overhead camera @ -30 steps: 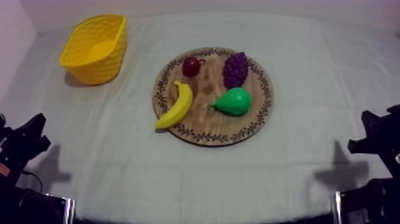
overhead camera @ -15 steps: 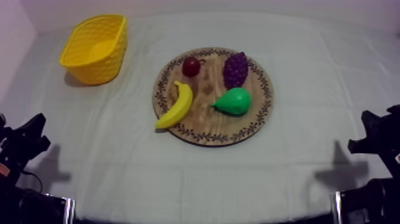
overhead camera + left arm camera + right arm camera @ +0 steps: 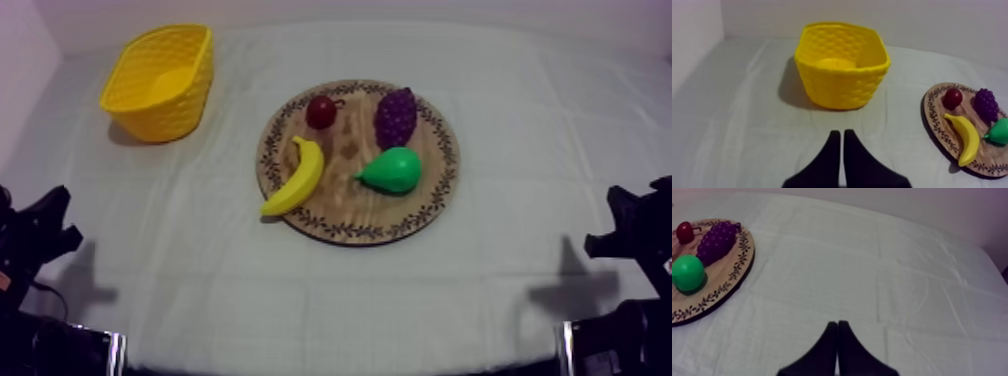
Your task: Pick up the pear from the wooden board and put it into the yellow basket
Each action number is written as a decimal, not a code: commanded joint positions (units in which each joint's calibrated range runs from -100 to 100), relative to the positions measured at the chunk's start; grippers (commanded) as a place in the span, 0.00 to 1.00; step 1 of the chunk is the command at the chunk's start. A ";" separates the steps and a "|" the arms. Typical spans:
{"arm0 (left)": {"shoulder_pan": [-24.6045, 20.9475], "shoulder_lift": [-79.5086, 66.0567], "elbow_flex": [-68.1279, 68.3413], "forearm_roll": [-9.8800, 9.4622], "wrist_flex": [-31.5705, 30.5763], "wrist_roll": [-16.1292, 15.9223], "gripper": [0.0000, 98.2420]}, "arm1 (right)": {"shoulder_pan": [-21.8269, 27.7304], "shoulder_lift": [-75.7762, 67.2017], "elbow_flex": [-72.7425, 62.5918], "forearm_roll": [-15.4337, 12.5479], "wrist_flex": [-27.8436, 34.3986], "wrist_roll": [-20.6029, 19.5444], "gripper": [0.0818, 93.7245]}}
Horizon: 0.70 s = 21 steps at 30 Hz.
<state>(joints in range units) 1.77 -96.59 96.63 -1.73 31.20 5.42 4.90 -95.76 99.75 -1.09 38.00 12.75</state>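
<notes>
The pear (image 3: 392, 170) lies on the wooden board (image 3: 345, 232), just beside the grapes (image 3: 395, 116), with the banana (image 3: 297, 177) and small red fruit (image 3: 321, 111) nearby. The yellow basket (image 3: 165, 115) stands well apart. The left gripper (image 3: 839, 133) has its fingers pressed together, facing the basket. The right gripper (image 3: 837, 323) has its fingers pressed together too, over the cloth (image 3: 897, 288).

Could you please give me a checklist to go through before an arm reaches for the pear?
1. The pear lies on the wooden board, nothing over it: ok.
2. Room round the pear: the grapes sit close beside it, touching or not: cannot tell.
3. The yellow basket stands upright, mouth free: ok.
4. The left gripper open for a grasp: not ok, fingers together.
5. The right gripper open for a grasp: not ok, fingers together.
</notes>
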 commanded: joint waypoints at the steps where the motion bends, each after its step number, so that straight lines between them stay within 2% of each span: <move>1: 0.15 5.44 -6.35 0.13 -0.85 -3.04 0.00 | 0.00 0.01 0.03 -0.01 0.07 0.02 0.00; 9: 5.51 29.12 -36.07 -1.47 -0.99 -8.75 0.00 | 0.00 0.01 0.03 -0.01 0.07 0.02 0.00; 13: 11.13 40.14 -49.99 -2.14 0.98 -11.50 0.00 | 0.00 0.01 0.03 -0.01 0.07 0.02 0.00; 21: 22.20 58.37 -68.40 -3.99 5.48 -13.55 0.00 | 0.00 0.01 0.03 -0.01 0.07 0.02 0.00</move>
<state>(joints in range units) 19.67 -46.12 37.16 -5.59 36.52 -8.10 4.90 -95.76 99.75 -1.09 38.08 12.75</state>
